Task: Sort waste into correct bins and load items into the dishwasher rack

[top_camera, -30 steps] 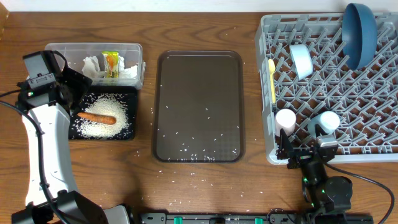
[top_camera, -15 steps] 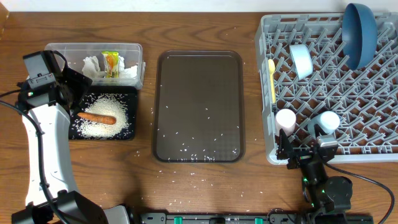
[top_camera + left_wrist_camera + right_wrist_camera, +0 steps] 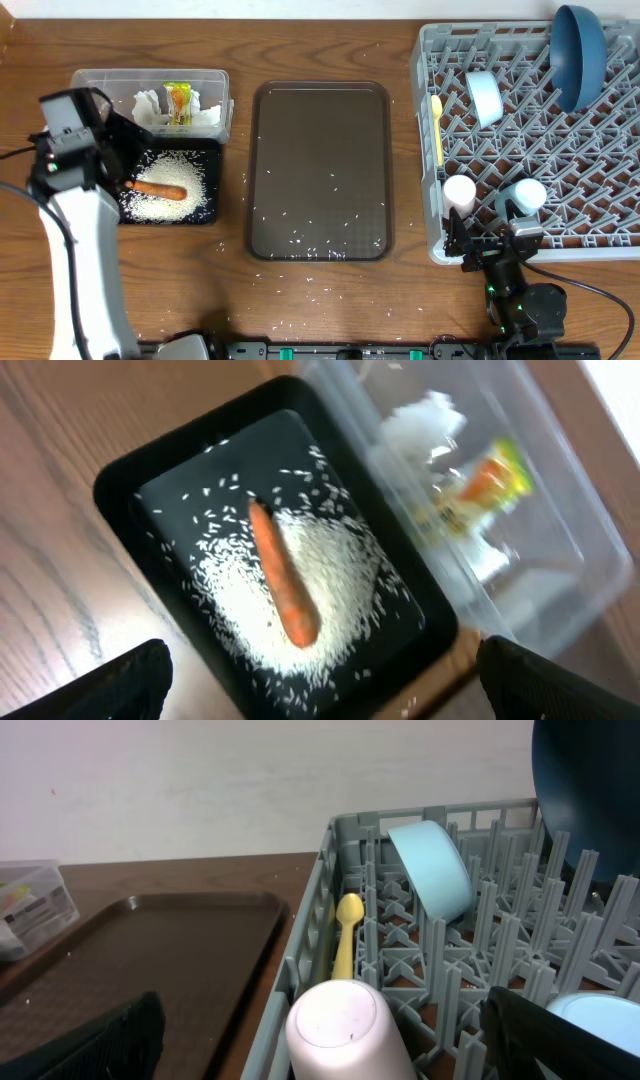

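Left fingers (image 3: 120, 685) spread wide and empty above the black tray (image 3: 130, 485), where the carrot (image 3: 283, 588) lies flat on rice (image 3: 340, 570), just ahead, between them. A straight lift clear of the rim looks wisest. The carrot's long axis runs diagonally, thin tip away from the fingers, blunt end nearer. Right fingers (image 3: 100, 1040) gape, idle.

Snack wrapper (image 3: 487, 485) and tissues (image 3: 420, 422), blurry inside clear tub (image 3: 570, 555)

Three views, one desk.
Overhead faces straight down; left wrist close above the black tray (image 3: 150, 495), left edge; right wrist level across the rack (image 3: 302, 942), right edge.
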You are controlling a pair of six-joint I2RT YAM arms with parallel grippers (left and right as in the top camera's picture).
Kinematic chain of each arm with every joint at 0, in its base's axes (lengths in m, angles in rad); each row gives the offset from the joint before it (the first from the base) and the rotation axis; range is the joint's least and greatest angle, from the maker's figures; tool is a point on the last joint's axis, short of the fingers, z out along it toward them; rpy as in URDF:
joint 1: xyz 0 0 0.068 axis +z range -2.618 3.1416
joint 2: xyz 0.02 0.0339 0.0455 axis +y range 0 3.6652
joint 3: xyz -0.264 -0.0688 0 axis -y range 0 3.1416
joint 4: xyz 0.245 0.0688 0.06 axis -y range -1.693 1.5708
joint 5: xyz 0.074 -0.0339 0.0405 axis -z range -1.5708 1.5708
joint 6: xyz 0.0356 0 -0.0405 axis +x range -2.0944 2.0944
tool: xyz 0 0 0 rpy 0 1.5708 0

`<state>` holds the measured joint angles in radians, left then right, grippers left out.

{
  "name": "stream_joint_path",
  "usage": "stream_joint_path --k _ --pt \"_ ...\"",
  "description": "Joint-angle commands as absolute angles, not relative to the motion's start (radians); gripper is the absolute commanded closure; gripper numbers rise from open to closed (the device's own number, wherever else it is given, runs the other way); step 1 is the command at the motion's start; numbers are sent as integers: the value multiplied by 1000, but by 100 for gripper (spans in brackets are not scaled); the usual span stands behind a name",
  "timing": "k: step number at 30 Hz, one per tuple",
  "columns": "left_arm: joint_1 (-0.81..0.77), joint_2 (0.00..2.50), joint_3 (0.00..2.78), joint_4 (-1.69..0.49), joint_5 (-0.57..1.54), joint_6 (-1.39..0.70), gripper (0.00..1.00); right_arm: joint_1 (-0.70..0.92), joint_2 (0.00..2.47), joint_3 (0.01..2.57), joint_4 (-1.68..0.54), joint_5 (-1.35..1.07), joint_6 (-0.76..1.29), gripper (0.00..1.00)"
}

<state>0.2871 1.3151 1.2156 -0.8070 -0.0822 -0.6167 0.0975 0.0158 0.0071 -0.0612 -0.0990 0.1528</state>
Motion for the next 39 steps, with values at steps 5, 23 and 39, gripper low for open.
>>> stream_joint_path --k 5,23,39 --pt "78 1072 1074 -688 -183 -352 1 108 6 5 -64 -112 168 1" --pt "35 254 175 51 78 2 1 108 6 5 -64 -112 168 1" --pt "60 1 4 -67 38 7 1 108 6 5 -64 -112 168 1"
